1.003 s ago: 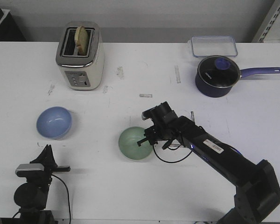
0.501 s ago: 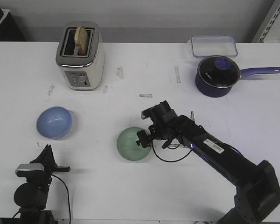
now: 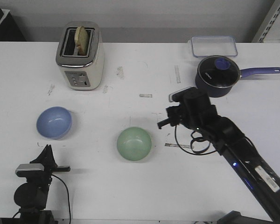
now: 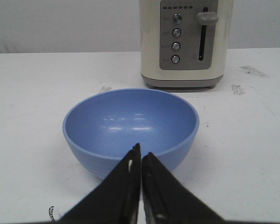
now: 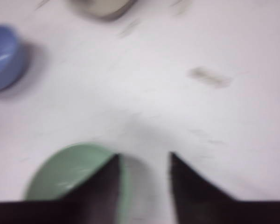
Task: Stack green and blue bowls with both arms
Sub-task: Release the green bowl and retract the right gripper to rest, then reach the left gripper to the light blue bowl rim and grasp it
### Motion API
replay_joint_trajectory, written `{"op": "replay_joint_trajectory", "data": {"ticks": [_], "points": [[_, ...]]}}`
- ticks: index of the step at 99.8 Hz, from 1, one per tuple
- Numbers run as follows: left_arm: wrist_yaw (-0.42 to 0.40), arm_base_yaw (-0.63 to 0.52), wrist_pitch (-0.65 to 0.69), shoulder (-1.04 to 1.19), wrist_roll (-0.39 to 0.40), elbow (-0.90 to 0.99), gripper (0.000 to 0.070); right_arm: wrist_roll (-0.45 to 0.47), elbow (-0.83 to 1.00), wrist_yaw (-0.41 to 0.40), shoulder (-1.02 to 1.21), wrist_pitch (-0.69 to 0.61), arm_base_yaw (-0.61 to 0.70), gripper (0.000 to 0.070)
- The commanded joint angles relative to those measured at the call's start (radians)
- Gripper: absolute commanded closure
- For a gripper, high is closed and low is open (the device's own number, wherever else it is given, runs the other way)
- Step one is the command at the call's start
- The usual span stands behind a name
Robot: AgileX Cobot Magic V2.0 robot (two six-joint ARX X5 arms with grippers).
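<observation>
A white counter carries both bowls apart: blue bowl at centre-left before the left gripper, jaws together; green bowl at centre, right gripper jaws parted, empty.

white table, grey wall

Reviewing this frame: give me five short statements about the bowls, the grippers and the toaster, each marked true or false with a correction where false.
1. The green bowl sits inside the blue bowl. False: they stand apart on the table.
2. The right gripper holds the green bowl. False: it is open and clear of the bowl.
3. The left gripper is shut, just in front of the blue bowl. True.
4. The toaster has bread in a slot. True.
5. The saucepan is uncovered. False: a lid is on it.
</observation>
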Motion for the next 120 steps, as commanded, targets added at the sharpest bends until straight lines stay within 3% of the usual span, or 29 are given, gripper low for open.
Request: {"op": "replay_joint_trajectory", "data": {"ticks": [1,10,30,56,83,100,109,120], "points": [[0.002,-0.001,0.010,-0.002,0.002,-0.021,0.0699,-0.056,0.016,0.050,-0.034,-0.020,-0.027,0.0700],[0.002,-0.001,0.010,-0.002,0.002,-0.021,0.0699,-0.089,-0.020,0.095,-0.105,-0.037,-0.095,0.0700],[0.002,-0.001,0.010,-0.002,0.002,-0.021,0.0699,-0.148,-0.265,0.090,-0.313,0.051,-0.286,0.0700],[0.002,-0.001,0.010,-0.002,0.002,-0.021,0.0699,-0.164,-0.674,-0.016,-0.642,0.239,-0.459,0.0700],[0.002,-0.001,0.039,-0.002,0.002,-0.021,0.0699,-0.164,-0.874,-0.045,-0.879,0.318,-0.478,0.0700],[0.000,-0.001,0.190,-0.002,0.001,-0.003,0.0699,-0.164,-0.876,-0.036,-0.917,0.357,-0.478,0.0700],[0.000,-0.001,0.261,0.000,0.001,0.049,0.0699,-0.165,-0.876,-0.035,-0.914,0.356,-0.478,0.0700],[0.000,-0.001,0.214,0.034,-0.002,0.195,0.0699,-0.166,-0.876,-0.035,-0.914,0.357,-0.478,0.0700]]}}
